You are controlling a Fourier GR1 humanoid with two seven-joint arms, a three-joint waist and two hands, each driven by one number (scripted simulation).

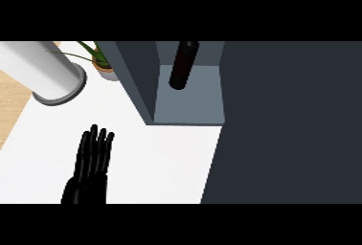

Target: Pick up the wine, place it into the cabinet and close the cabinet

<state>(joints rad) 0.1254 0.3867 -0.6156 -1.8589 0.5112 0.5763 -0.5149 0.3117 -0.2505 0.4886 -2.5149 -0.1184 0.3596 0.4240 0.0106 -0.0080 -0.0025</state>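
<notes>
A dark wine bottle (pixel 182 64) stands on the grey-blue floor of the open cabinet (pixel 191 103), near its back. No hand touches it. My left hand (pixel 92 165) lies over the white counter (pixel 163 162) at the lower left, fingers straight and pointing away from me, holding nothing. Its fingertips are about level with the cabinet's front edge and to its left. A large dark panel (pixel 290 124) fills the right side of the view and hides whatever is behind it. My right hand does not show.
A big white cylinder with a grey rim (pixel 44 72) stands at the back left. Beside it is a small potted plant (pixel 105 64), close to the cabinet's left wall (pixel 134 79). A wooden surface (pixel 10 100) borders the counter's left edge.
</notes>
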